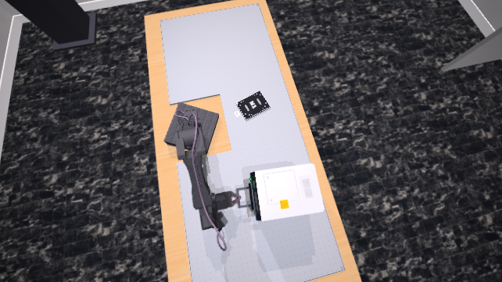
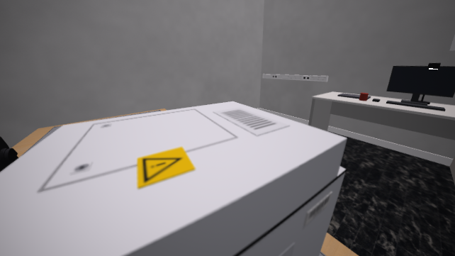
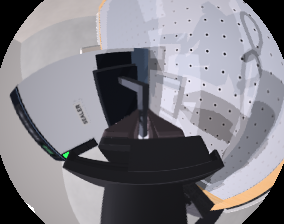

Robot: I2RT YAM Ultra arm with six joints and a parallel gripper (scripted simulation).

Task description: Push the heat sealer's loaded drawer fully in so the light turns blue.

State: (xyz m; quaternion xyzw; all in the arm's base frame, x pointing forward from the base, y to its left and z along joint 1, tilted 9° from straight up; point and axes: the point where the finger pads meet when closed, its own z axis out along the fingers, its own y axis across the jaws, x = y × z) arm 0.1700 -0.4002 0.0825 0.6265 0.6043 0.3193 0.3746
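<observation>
The white heat sealer (image 1: 291, 184) (image 2: 106, 215) (image 3: 53, 95) stands upright at the table's right side in the top view. Its light (image 1: 252, 178) (image 3: 66, 155) is green. The dark drawer front (image 3: 109, 97) shows in the wrist view, a little out from the sealer's face. A grey bar handle (image 1: 243, 189) (image 3: 139, 88) sticks out from it. My gripper (image 1: 238, 198) (image 3: 143, 111) is shut on the handle's outer bar, level in front of the sealer. The seal sheet, plate and sealing frame are hidden in all views.
A black patterned board (image 1: 255, 109) with a small white tag (image 1: 237, 114) lies on the pale mat (image 1: 215, 54) beyond the sealer. The arm's base (image 1: 211, 126) is at the table's left edge. The sealer's back is near the table's right wooden edge (image 1: 332, 202).
</observation>
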